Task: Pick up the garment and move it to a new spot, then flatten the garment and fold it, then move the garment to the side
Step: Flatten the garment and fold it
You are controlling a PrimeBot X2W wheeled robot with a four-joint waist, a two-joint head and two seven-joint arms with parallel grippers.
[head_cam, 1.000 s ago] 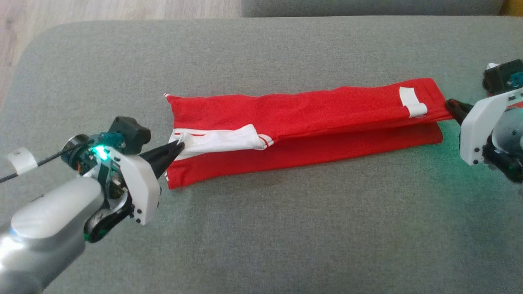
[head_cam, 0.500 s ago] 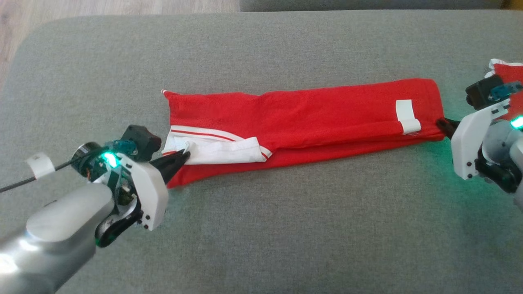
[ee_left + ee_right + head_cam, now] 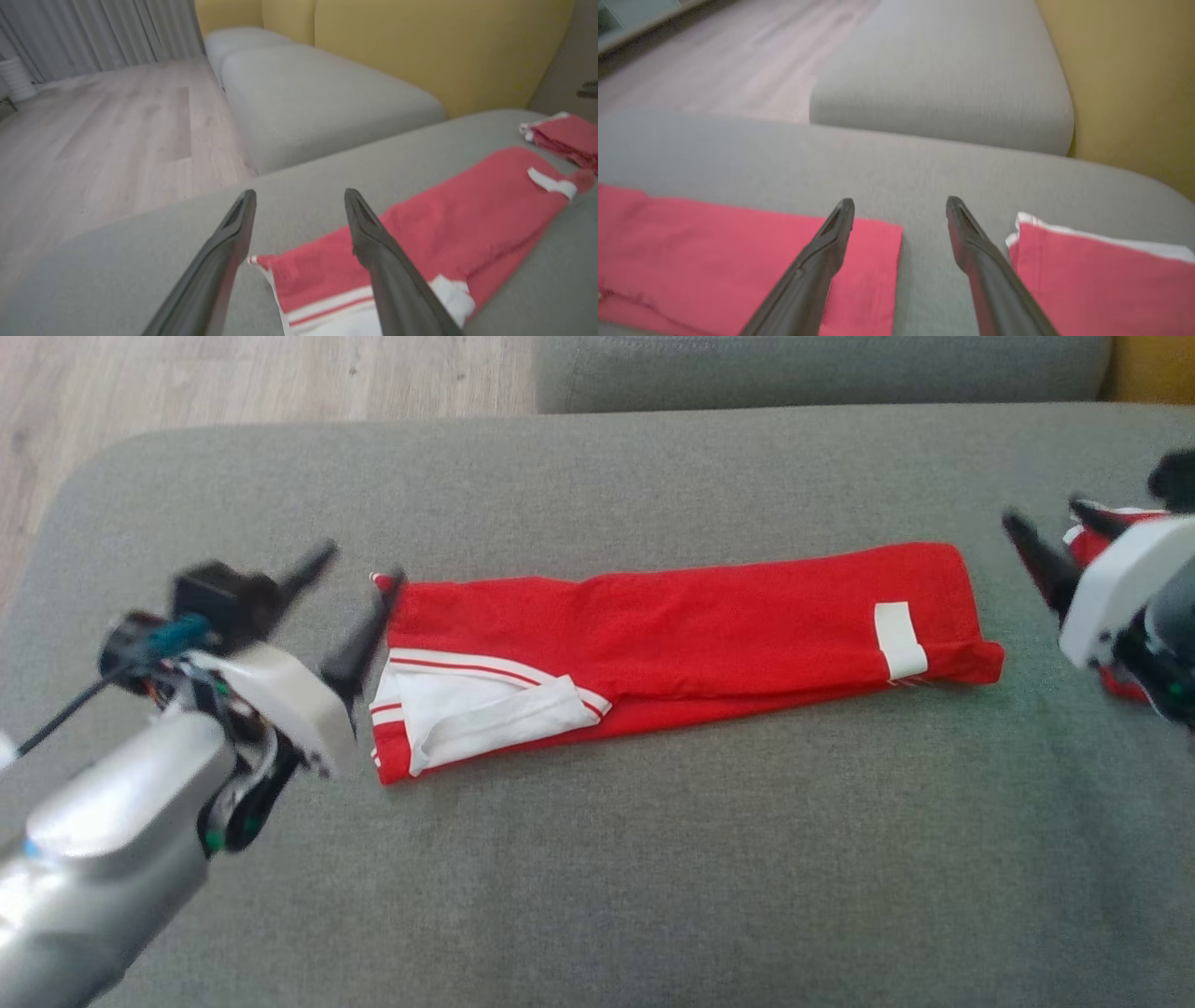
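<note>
The garment (image 3: 672, 635) is a red piece with white trim, lying folded into a long strip across the grey cushion (image 3: 597, 859). A white sleeve or cuff shows at its left end and a white tab near its right end. My left gripper (image 3: 359, 569) hovers open just off the strip's left end, holding nothing. The left wrist view shows the same gripper (image 3: 301, 193) with its right finger over the garment (image 3: 444, 210). Beyond the right end, my right gripper (image 3: 1041, 513) stands open and empty. From the right wrist, that gripper (image 3: 900, 201) spans the garment's edge (image 3: 714, 242).
A second folded red garment (image 3: 1092, 537) lies at the cushion's far right, partly behind my right gripper, and appears again (image 3: 1087, 280) in the right wrist view. Another grey cushion (image 3: 812, 369) sits behind, wooden floor (image 3: 233, 383) at the back left, a yellow backrest (image 3: 420, 46) beyond.
Both grippers have opened, let go of the garment's ends and drawn back from them. The folded top layer has settled flat. The head camera has shifted slightly.
</note>
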